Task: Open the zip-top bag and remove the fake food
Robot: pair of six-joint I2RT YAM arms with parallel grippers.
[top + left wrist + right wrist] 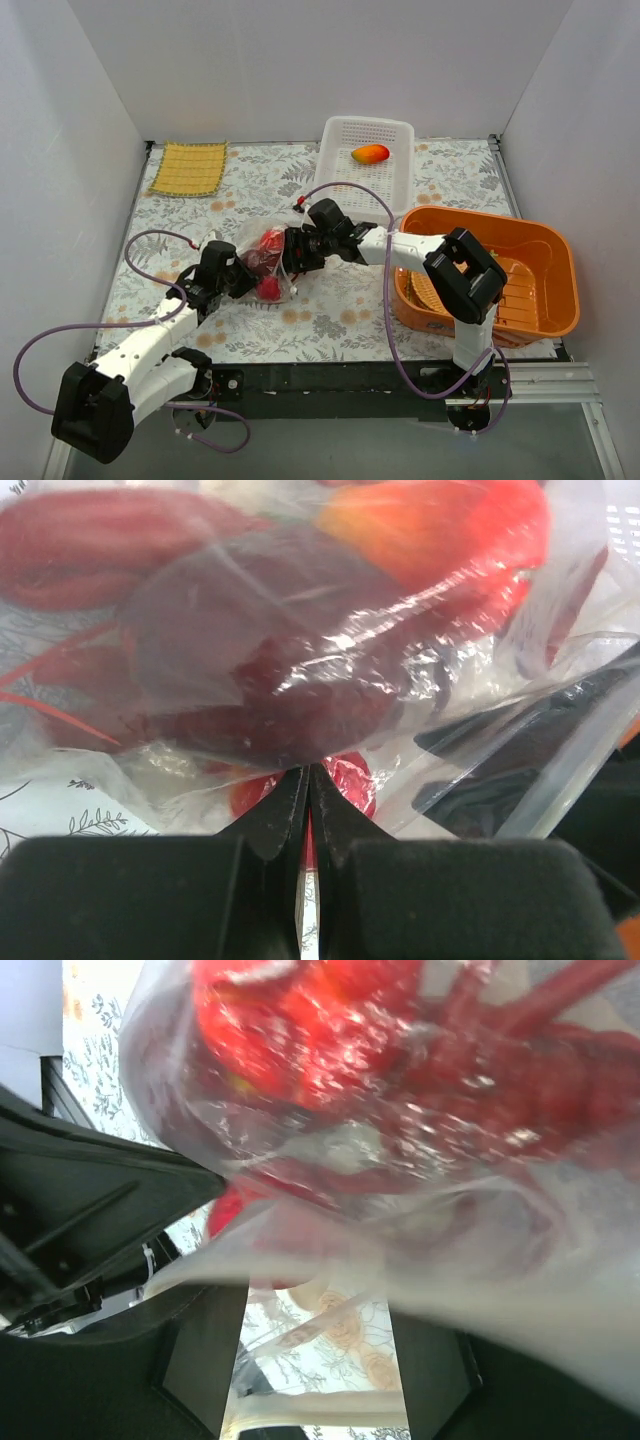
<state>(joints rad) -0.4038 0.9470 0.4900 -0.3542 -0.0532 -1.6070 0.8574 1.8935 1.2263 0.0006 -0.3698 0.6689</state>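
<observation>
Opening looks the step in hand — left gripper (308,772) pinches shut on the zip-top bag (262,252) at mid-table, right gripper (310,1310) stands open-jawed against it — next it should seize the opposite lip.

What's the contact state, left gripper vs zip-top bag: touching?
Touching. Left wrist view: the left gripper, shut, presses its tips straight into the zip-top bag, with no gap, seemingly pinching a fold of film.
</observation>
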